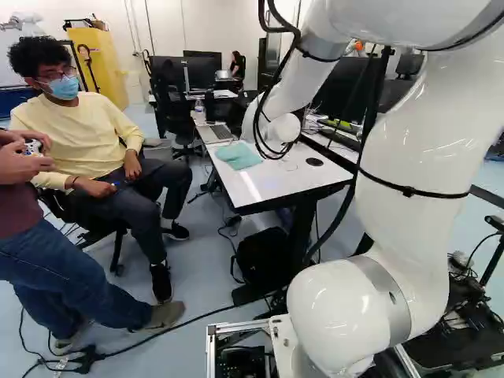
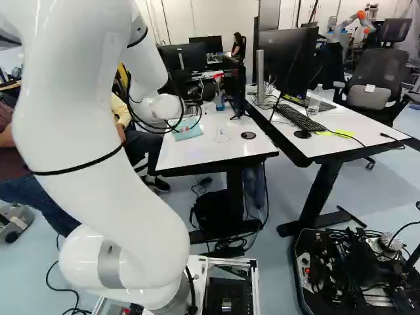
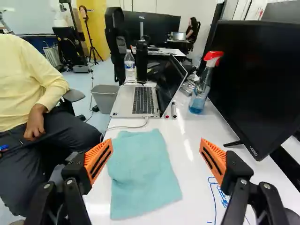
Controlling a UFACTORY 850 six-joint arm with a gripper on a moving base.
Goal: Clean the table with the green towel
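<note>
Room is v. bright, light falls quite evenly, prob. from above. On smooth white tabletop (image 3: 194,178) lies narrow streak of glare (image 3: 188,149), seen in wrist & left base views. Glossy white robot arm (image 1: 413,157), at near side, has small highlights w/ soft grey shading. Shadow under tabletop is darker; pale blue-grey floor (image 1: 197,268) beside is well lit.
</note>
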